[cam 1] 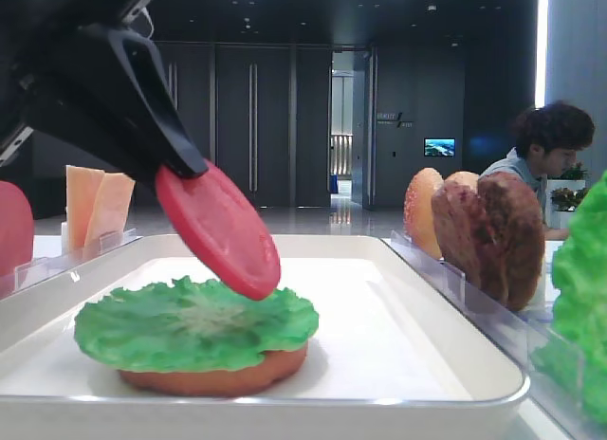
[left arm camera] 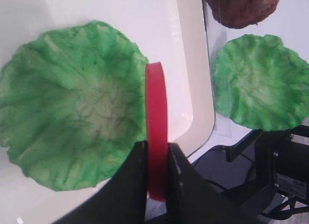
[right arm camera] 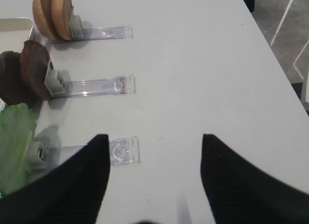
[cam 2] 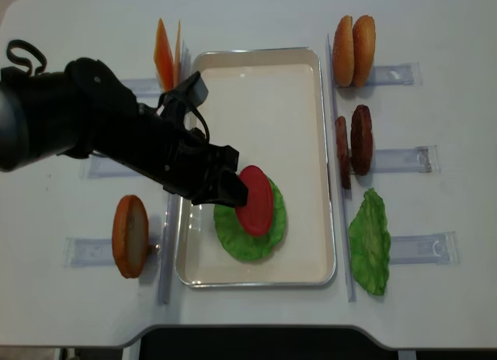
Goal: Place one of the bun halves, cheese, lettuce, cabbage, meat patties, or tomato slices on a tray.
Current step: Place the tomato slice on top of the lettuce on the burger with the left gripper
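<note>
The left gripper (cam 2: 225,185), jaws clamped on the edge of a tomato slice (cam 2: 255,200), holds it tilted just above the lettuce (cam 2: 250,220) and bun base (cam 1: 213,375) on the tray (cam 2: 311,158); released at that slant, it could land on edge and slide off the leaf. The right gripper (right arm camera: 154,151) hangs open over the counter (right arm camera: 203,64). Overhead count: one tomato slice, two lettuce leaves, two patties (cam 2: 354,143), two buns far right, one near left, two cheese slices (cam 2: 166,53).

Dark panelled wall (cam 1: 256,118), lit doorway (cam 1: 346,127), glossy floor (cam 1: 332,217), seated person (cam 1: 541,160).
</note>
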Action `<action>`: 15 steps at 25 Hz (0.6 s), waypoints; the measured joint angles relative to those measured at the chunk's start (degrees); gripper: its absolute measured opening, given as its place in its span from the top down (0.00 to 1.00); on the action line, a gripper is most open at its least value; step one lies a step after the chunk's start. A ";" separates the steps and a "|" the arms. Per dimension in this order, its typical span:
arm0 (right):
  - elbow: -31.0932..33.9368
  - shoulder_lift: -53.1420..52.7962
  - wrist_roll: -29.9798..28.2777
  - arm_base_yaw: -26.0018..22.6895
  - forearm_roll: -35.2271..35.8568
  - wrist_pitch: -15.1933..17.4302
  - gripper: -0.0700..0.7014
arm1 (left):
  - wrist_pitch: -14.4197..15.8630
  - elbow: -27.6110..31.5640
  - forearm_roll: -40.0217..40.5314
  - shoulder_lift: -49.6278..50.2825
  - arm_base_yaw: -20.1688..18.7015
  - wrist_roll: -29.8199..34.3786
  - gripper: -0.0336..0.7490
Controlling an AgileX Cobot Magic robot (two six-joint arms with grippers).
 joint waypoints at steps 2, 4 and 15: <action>0.00 0.00 0.00 0.00 0.00 0.00 0.39 | -0.07 0.00 -0.71 0.60 0.00 0.77 0.87; 0.00 0.00 0.00 0.00 0.00 0.00 0.39 | -0.35 0.00 -1.15 0.80 0.00 1.29 0.87; 0.00 0.00 0.00 0.00 0.00 0.00 0.39 | -1.03 0.00 -2.27 2.31 0.00 2.65 0.87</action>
